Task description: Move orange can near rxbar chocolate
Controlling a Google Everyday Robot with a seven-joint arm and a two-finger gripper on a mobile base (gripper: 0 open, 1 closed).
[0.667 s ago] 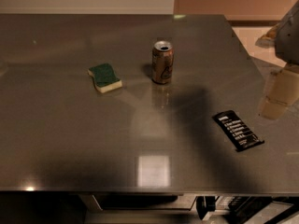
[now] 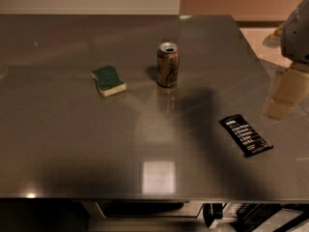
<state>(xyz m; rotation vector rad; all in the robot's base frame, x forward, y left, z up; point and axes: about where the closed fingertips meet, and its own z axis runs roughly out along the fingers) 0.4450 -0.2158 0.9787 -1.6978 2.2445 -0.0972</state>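
Observation:
The orange can (image 2: 167, 65) stands upright near the middle of the steel table (image 2: 72, 139), its tan-orange body dark-marked and its silver top showing the tab hole. The rxbar chocolate (image 2: 245, 134), a flat black bar with white lettering, lies at the right front of the table, well apart from the can. My gripper (image 2: 278, 109) hangs at the right edge of the view, above the table's right side, just behind and to the right of the bar. It holds nothing that I can see and is far from the can.
A green-and-yellow sponge (image 2: 108, 79) lies left of the can. The table's right edge runs close under the arm (image 2: 297, 30), with pale floor beyond it. Dark equipment shows below the table's front edge.

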